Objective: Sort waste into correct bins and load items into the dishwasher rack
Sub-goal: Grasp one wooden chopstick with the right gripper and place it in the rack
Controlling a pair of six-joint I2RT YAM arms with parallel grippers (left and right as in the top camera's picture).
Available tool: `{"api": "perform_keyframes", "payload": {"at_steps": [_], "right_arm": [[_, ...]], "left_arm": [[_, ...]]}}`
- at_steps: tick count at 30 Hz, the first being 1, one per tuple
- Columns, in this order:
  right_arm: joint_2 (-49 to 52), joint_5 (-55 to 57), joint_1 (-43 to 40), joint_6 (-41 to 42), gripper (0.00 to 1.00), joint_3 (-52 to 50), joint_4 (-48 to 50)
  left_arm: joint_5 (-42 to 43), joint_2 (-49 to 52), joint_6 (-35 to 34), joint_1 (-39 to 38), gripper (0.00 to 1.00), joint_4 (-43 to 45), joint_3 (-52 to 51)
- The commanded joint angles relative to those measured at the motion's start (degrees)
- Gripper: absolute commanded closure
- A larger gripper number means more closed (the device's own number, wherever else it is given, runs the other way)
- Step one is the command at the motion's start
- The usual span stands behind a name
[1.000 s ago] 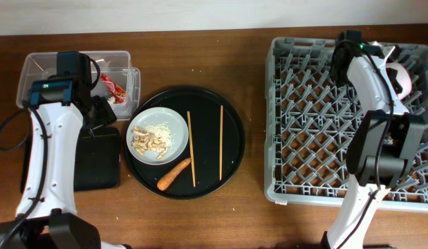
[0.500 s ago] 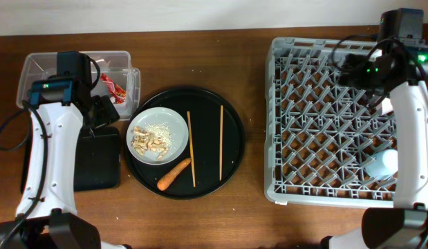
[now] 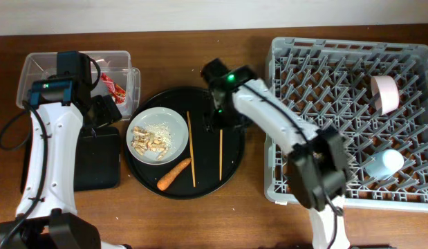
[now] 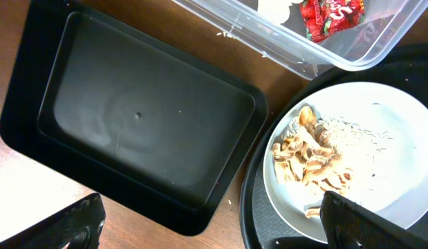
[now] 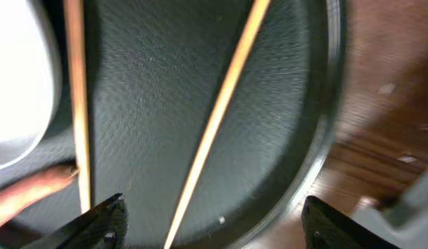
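The right gripper [image 5: 214,225] hangs spread wide and empty above the large round black tray [image 5: 323,149]. One thin wooden chopstick [image 5: 217,114] runs up between its two fingers, touching neither. The second chopstick [image 5: 77,104] lies out past its left finger, with the small orange carrot [image 5: 23,192] just beside that stick's near end. Off to this gripper's right sits the big square grey plastic rack [image 3: 352,69] with upright pegs, a white-pink bowl [image 3: 384,94] and a small light blue cup [image 3: 385,164] in it. The left gripper [image 4: 214,232] is likewise parted, grasping nothing. The shallow black rectangular tray [image 4: 131,117] lies below one finger's side. The pale grey round plate [image 4: 393,117] of beige crumbly scraps [image 4: 307,162] lies below the other. Farther ahead, the clear rectangular plastic box [image 4: 269,40] holds the red snack wrapper [image 4: 331,14].
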Motion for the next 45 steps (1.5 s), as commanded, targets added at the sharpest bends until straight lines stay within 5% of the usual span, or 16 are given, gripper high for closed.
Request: {"api": "perform_keyframes", "payload": {"at_steps": [1, 12, 20, 28, 33, 40, 45], "right_arm": [[4.07, 1.36, 1.22, 6.43, 0.27, -0.02, 0.83], [7.72, 1.31, 3.48, 12.52, 0.42, -6.32, 5.51], [7.69, 0.79, 3.48, 12.48, 0.91, -6.36, 5.22], [5.16, -0.76, 2.97, 10.69, 0.96, -2.36, 2.16], [-6.25, -0.39, -3.82, 3.48, 0.96, 3.87, -2.89], [-14.25, 8.59, -17.75, 2.08, 0.96, 3.10, -11.37], [-14.21, 8.66, -19.74, 1.44, 0.96, -6.34, -8.37]], "left_arm": [[0.39, -1.07, -0.31, 0.15, 0.01, -0.11, 0.24], [0.39, -1.07, -0.31, 0.15, 0.01, -0.13, 0.24], [0.39, -1.07, -0.33, 0.15, 0.01, -0.13, 0.24], [0.39, -1.07, -0.33, 0.15, 0.01, -0.11, 0.24], [0.39, -1.07, -0.33, 0.15, 0.01, -0.11, 0.24], [0.39, -1.07, -0.33, 0.15, 0.01, -0.11, 0.24], [0.39, -1.07, -0.33, 0.15, 0.01, -0.31, 0.24]]}}
